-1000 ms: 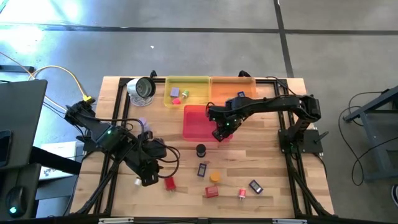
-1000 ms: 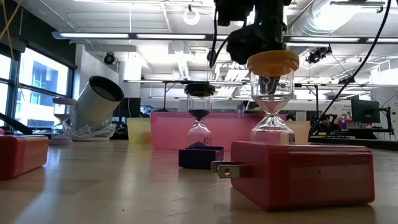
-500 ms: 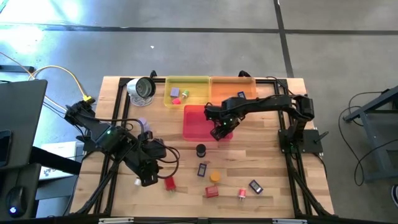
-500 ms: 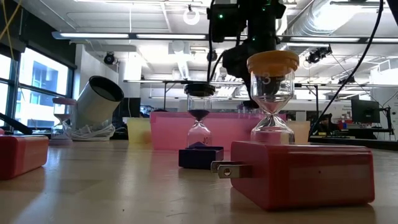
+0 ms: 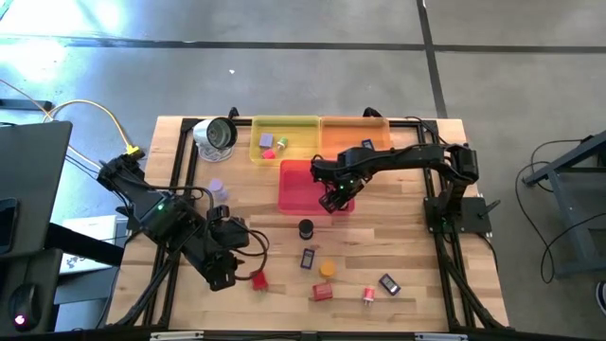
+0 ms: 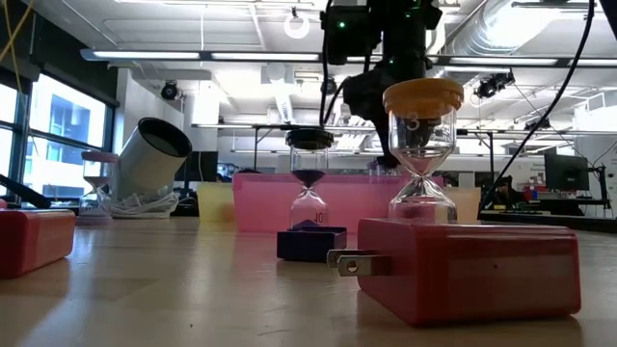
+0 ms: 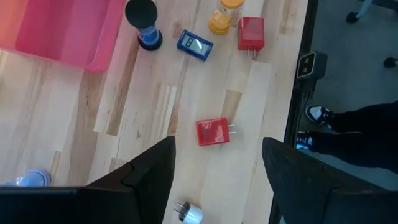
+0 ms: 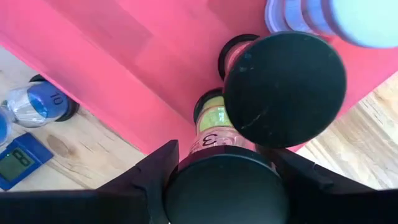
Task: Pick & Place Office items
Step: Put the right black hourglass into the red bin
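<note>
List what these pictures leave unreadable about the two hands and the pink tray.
- Right hand, right wrist view: a black-capped sand timer fills the gap between the fingers; grip or release cannot be told.
- Pink tray, high view: the right arm covers its right part, hiding what stands there.
- Pink tray, low view: only its wall shows; two sand timers stand in front of it.
- Left hand, high view: too small and dark to read.
</note>
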{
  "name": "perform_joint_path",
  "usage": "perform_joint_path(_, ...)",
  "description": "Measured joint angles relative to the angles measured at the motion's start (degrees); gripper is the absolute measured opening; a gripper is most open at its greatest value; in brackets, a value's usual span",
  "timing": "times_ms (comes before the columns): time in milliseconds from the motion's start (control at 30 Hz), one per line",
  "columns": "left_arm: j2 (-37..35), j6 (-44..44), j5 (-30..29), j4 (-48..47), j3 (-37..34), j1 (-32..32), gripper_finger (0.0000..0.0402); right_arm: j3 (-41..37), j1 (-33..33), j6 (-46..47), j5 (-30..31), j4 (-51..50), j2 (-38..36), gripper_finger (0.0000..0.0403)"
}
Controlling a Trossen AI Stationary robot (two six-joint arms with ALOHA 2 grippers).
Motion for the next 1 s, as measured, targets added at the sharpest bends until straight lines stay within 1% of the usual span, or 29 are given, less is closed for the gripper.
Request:
perform_joint_path(200, 0.0, -0.7, -0.2, 0.0, 0.0, 0.0, 0.0232, 0.0, 0.0, -0.2, 0.0, 0.8, 0.0, 0.0206)
perform_joint_path(400, 0.0, -0.7, -0.2, 0.1, -0.1, 0.0, 0.0232, 0.0, 0.0, -4.6, 0.0, 2.1, 0.0, 0.0207)
perform_joint_path(700, 0.0, -0.7, -0.3, 0.1, -0.1, 0.0, 0.0232, 0.0, 0.0, -2.3, 0.0, 2.4, 0.0, 0.0207)
perform_joint_path(800, 0.0, -0.7, -0.4, 0.1, -0.1, 0.0, 0.0232, 0.0, 0.0, -2.1, -1.8, 2.5, 0.0, 0.0207)
perform_joint_path(1000, 0.0, -0.7, -1.1, 0.1, -0.1, 0.0, 0.0232, 0.0, 0.0, -3.0, -2.4, 2.6, 0.0, 0.0207)
